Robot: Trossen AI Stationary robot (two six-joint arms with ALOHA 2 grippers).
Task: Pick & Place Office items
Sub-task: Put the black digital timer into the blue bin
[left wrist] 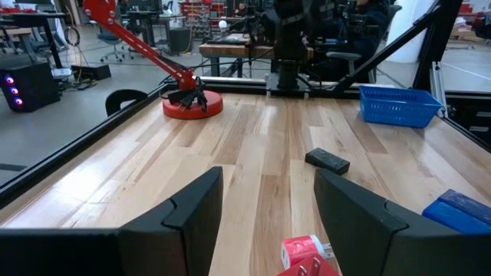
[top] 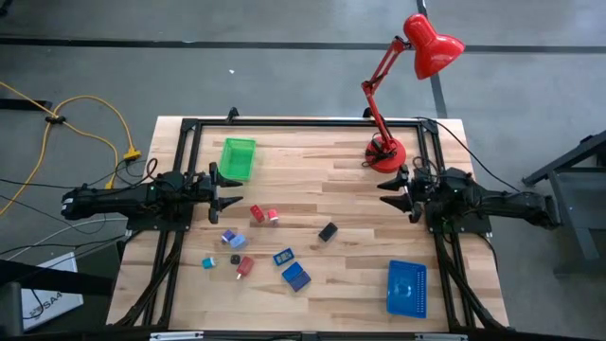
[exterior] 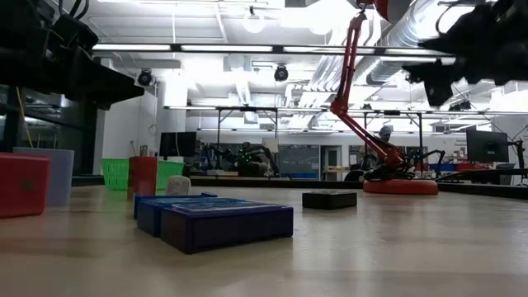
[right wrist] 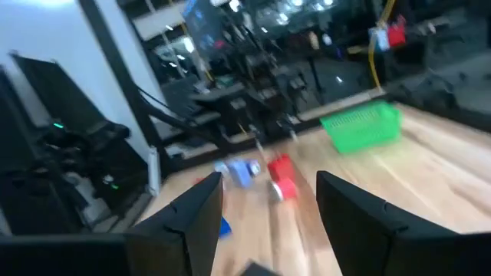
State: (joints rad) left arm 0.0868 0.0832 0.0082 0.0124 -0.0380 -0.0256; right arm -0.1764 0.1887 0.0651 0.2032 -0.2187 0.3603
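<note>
L gripper w/ jaws spread sits just beside the red office items, far nearer than R gripper, jaws also spread.

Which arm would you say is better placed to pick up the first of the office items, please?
Probably the left. Its open gripper waits at the table's left edge, right beside the red pieces, which also show just ahead of its fingers in the left wrist view. The right gripper, also open, sits across the table, farther from most pieces.
</note>
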